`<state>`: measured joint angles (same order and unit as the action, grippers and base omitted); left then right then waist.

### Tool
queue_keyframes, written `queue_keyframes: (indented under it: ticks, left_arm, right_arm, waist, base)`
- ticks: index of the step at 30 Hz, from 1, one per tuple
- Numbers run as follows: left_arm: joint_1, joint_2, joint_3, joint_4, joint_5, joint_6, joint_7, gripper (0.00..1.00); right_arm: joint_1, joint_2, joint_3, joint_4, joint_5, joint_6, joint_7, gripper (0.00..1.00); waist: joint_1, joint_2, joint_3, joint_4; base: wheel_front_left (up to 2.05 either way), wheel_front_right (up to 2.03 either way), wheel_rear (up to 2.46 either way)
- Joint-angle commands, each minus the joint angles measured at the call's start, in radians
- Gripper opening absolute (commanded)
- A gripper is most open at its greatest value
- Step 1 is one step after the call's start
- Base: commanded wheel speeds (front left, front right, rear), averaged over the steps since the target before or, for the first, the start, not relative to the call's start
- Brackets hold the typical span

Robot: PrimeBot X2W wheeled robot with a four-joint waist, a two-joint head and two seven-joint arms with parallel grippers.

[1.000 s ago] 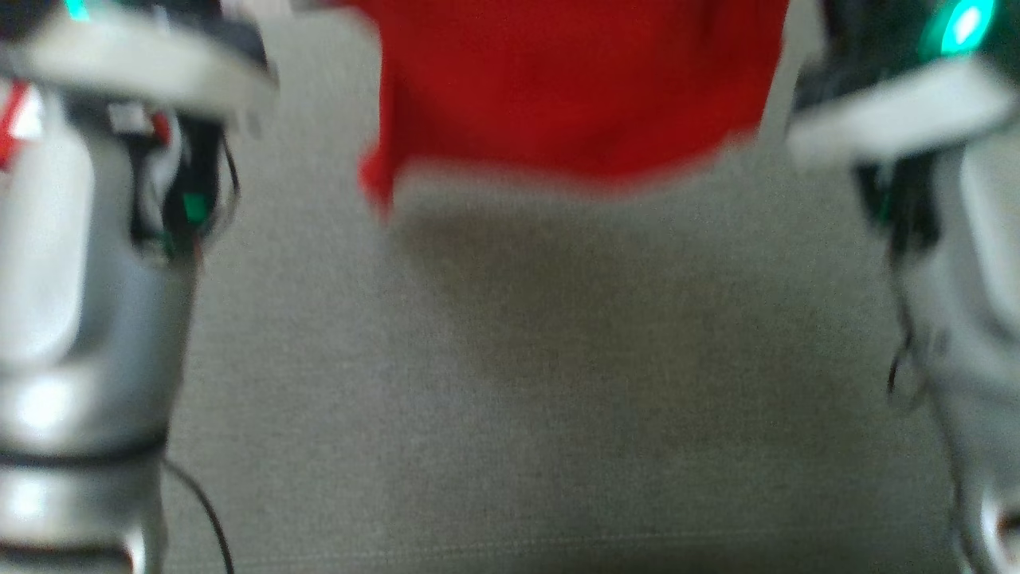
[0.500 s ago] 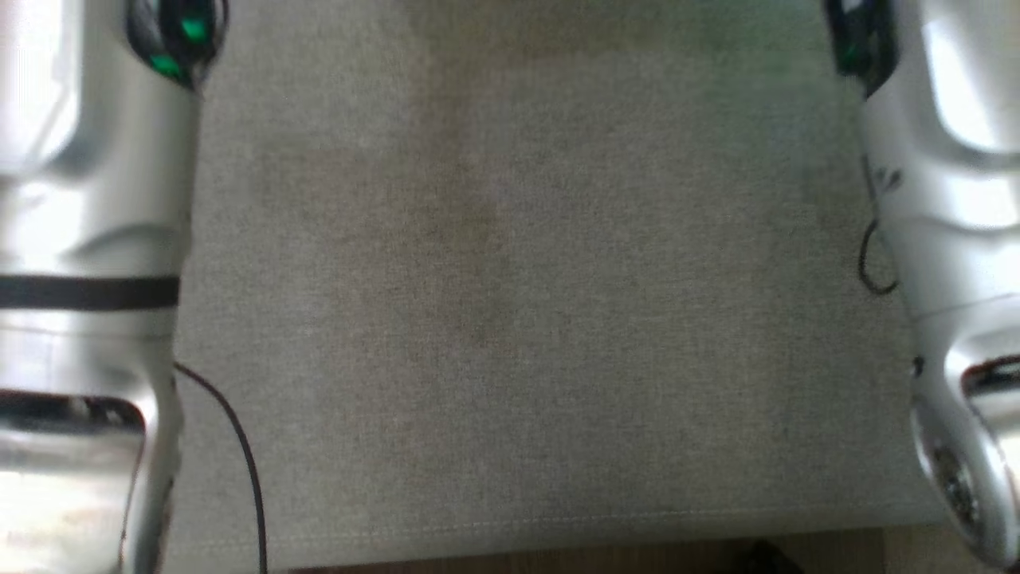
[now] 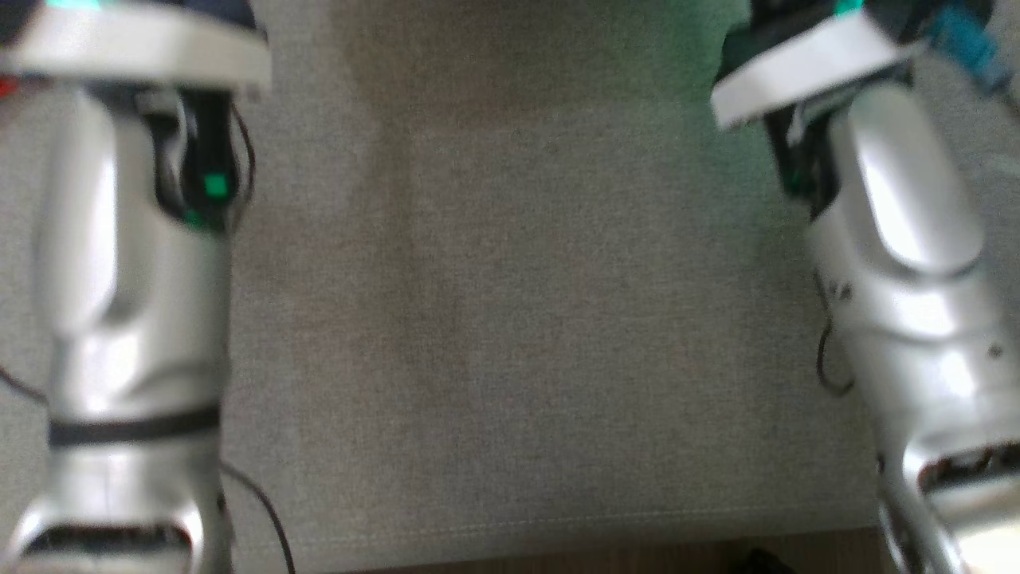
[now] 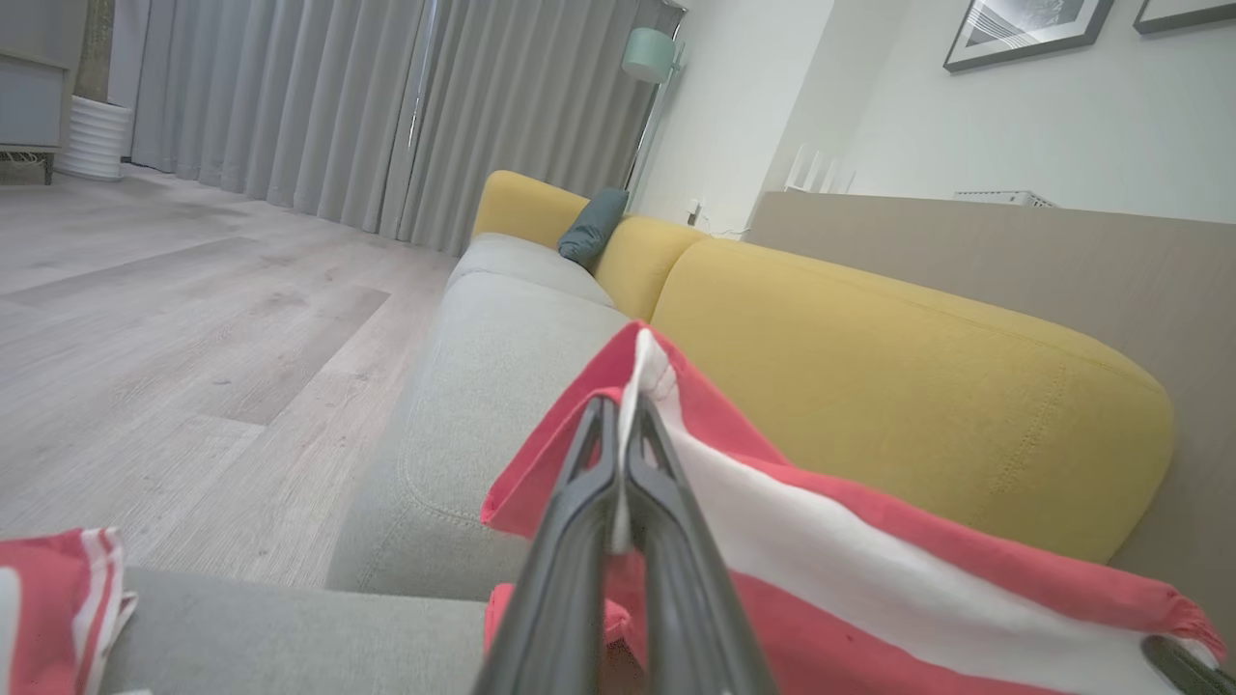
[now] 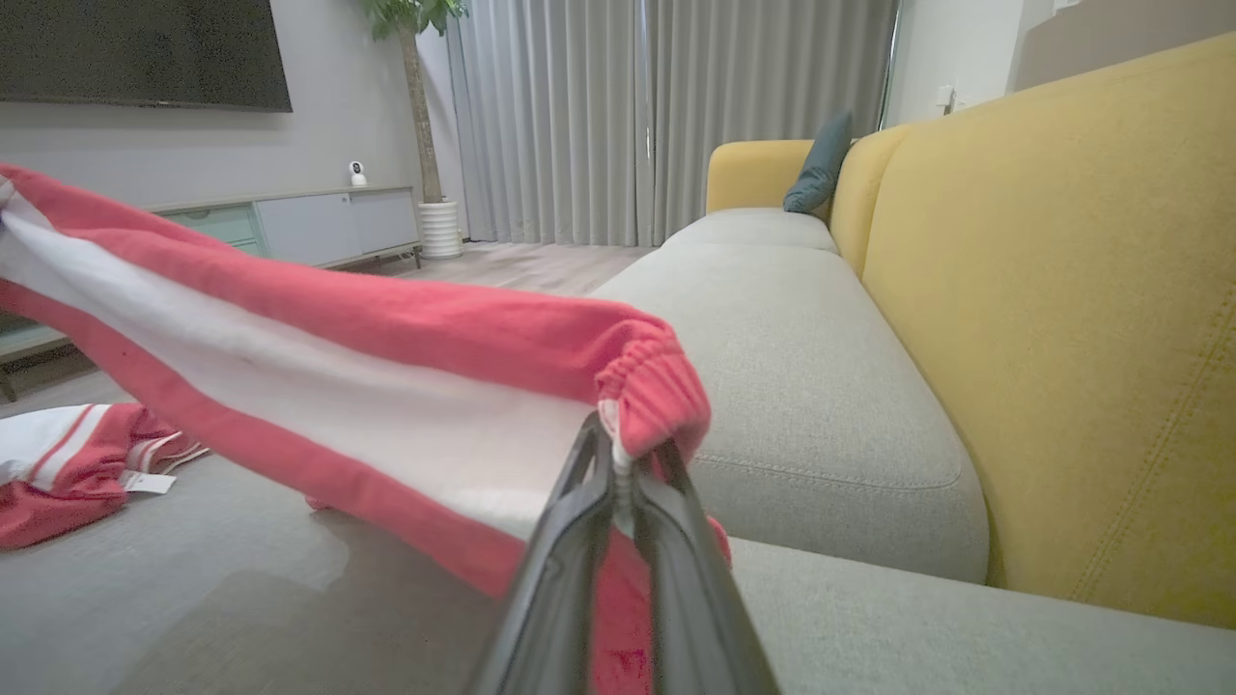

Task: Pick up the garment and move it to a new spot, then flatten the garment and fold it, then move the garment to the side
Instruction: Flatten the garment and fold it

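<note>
Garment [image 5: 319, 328], red with a white stripe, is hanging across mid-frame, probably light and limp; left gripper [image 4: 620, 415] and right gripper [image 5: 618, 434] are clamping its edge corners.

Silver forearms [image 3: 127, 303], thin black cables [image 3: 267, 506]

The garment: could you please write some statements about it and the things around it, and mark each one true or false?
1. The left pincer is shut on the garment. True.
2. The right pincer is open and empty. False: it is shut on the garment's gathered edge.
3. The garment lies flat on the grey seat. False: it is held up, stretched between both pincers.
4. A second red and white cloth lies on the seat. True.
5. The sofa back is blue. False: it is yellow.
</note>
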<state>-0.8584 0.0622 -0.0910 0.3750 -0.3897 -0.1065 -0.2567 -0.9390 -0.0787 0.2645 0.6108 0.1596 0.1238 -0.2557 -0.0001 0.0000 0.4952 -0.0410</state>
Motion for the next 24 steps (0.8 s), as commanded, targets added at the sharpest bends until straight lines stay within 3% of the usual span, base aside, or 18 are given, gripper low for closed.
queue_keyframes:
  ticks: [1,7,15,24]
  left_arm:
    - [0.026,0.024,0.032,-0.052,0.007,-0.003,-0.005,0.00]
    - [0.248,0.001,0.057,-0.208,0.000,-0.017,-0.005,0.00]
    - [0.562,-0.011,0.018,-0.424,-0.049,-0.020,-0.005,0.00]
    - [0.860,-0.012,-0.098,-0.610,-0.076,0.034,-0.005,0.00]
  right_arm:
    - [0.030,0.023,0.016,-0.045,0.008,0.007,-0.006,0.00]
    - [0.218,0.025,0.042,-0.169,0.017,0.007,-0.006,0.00]
    - [0.563,-0.027,0.015,-0.415,0.028,0.007,-0.006,0.00]
    - [0.904,-0.087,-0.010,-0.690,0.004,0.007,0.027,0.00]
  waist:
    - [0.0001,0.0000,-0.028,-0.003]
    - [0.0001,0.0000,-0.127,0.001]
    - [0.0001,0.0000,-0.272,0.015]
    - [0.0001,0.0000,-0.350,-0.001]
  base:
    - [0.00,0.00,0.00]
    - [0.00,0.00,0.00]
    - [0.00,0.00,0.00]
    - [0.00,0.00,0.00]
